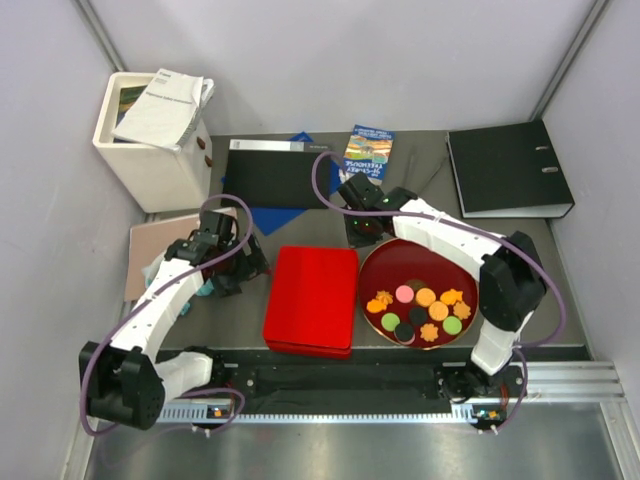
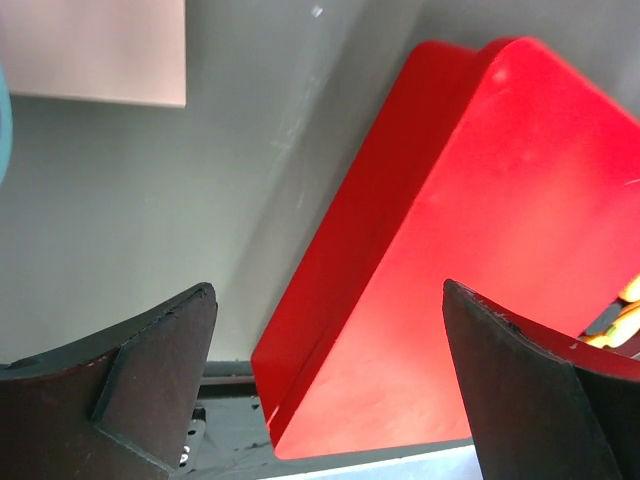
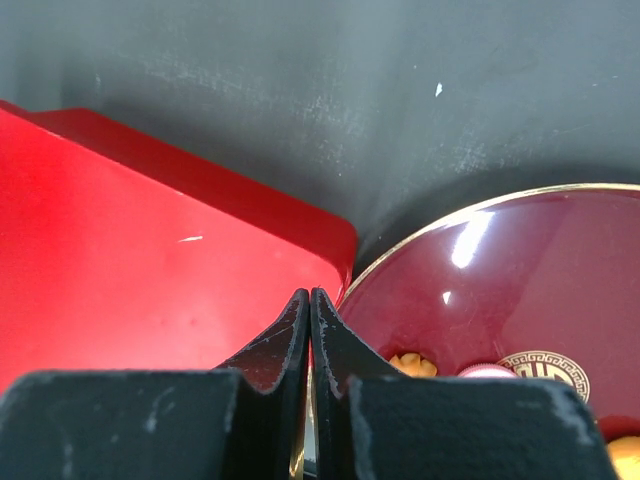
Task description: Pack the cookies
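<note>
Cookies [image 1: 420, 310] on plate [image 1: 415, 265], near R end effector [image 1: 362, 239]

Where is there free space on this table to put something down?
Mostly bare table lies between the booklet and the black binder. The plate is bare on its far half too. Crowded: cookies fill its near side, with the red box close beside.

A laboratory robot test cell is indicated. The table [image 1: 240, 315] is enclosed by plain pale walls [image 1: 330, 60], and the left arm [image 1: 160, 300] and right arm [image 1: 500, 285] are bolted to an aluminium rail [image 1: 565, 378] at its near edge. A black ring binder [image 1: 508, 168] and a white box [image 1: 150, 165] of papers [image 1: 165, 108] are placed at the back.
</note>
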